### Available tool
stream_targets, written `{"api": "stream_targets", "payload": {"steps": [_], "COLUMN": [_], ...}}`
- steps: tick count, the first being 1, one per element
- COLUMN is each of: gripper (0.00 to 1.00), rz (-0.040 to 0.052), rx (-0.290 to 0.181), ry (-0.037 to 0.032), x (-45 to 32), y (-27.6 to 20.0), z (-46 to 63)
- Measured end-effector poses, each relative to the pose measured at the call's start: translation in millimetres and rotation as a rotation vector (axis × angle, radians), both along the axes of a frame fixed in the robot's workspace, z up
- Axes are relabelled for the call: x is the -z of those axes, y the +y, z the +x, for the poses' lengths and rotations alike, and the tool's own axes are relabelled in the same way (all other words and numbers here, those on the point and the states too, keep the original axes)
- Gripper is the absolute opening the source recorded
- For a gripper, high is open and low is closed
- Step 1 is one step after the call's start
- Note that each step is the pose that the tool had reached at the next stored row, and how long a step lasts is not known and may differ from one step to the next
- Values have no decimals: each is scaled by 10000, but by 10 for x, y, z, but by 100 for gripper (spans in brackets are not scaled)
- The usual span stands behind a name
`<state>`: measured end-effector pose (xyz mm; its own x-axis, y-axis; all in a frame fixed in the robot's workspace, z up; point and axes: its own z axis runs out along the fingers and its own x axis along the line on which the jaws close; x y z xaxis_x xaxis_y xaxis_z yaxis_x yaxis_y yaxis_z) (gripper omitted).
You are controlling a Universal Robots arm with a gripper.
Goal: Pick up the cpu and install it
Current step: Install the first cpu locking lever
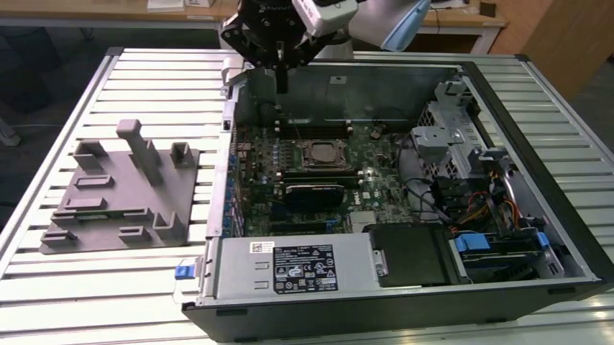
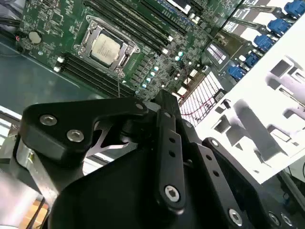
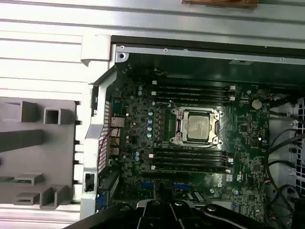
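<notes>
The cpu (image 1: 321,153) lies flat in the motherboard socket inside the open computer case, its silver top framed by the socket's metal bracket. Both wrist views look down on it: the cpu (image 2: 106,47) and the cpu (image 3: 198,128). My gripper (image 1: 281,85) hangs above the case's far wall, well above the cpu and off toward the exterior view's left. Its black fingers meet in one narrow bar with nothing between them. The gripper's linkage (image 2: 164,102) stands in the foreground of the second wrist view, and the gripper (image 3: 167,210) is dark in the first wrist view.
A grey plastic tray (image 1: 115,194) with upright posts lies on the slatted table at the exterior view's left. Inside the case (image 1: 230,215) are memory slots (image 1: 317,129), a power supply (image 1: 287,267), drive bays (image 1: 451,136) and cable bundles (image 1: 470,208).
</notes>
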<state>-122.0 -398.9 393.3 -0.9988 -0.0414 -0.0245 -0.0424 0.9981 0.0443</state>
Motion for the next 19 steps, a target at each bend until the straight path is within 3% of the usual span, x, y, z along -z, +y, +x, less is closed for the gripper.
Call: {"api": "stream_targets", "payload": {"steps": [2, 3, 4, 5, 10, 11, 12, 16, 17, 19], "gripper": [11, 17, 53, 60, 58, 51, 51, 50, 44, 42], "rz": [1, 1, 0, 1, 1, 0, 0, -1, -3, -4], "rx": [-29, -556, -568, -555, -57, 102, 214, 259, 260, 260], "ry": [0, 0, 0, 0, -1, 0, 0, 0, 1, 1], "x": [0, 0, 0, 0, 7, 9, 12, 24, 26, 32], "y": [0, 0, 0, 0, 1, 2, 3, 10, 14, 33], "z": [0, 0, 0, 0, 0, 0, 0, 0, 0, 0]}}
